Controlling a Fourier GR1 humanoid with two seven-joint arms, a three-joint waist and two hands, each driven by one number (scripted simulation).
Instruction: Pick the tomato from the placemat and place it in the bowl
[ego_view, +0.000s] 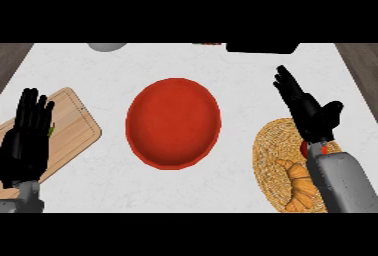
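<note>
A red bowl (173, 123) sits in the middle of the white counter. At the right lies a round woven placemat (277, 160). Only a sliver of the red tomato (303, 148) shows on it, mostly hidden under my right wrist. My right hand (308, 110) hovers above the placemat's far edge with its fingers straight, open and holding nothing. My left hand (28, 140) rests open at the left edge, fingers up, over the wooden board.
A wooden cutting board (70, 130) lies at the left, with something green peeking beside my left hand. A croissant (299, 182) lies on the placemat's near part. A grey round object (108, 46) and a dark object (262, 47) stand at the counter's far edge.
</note>
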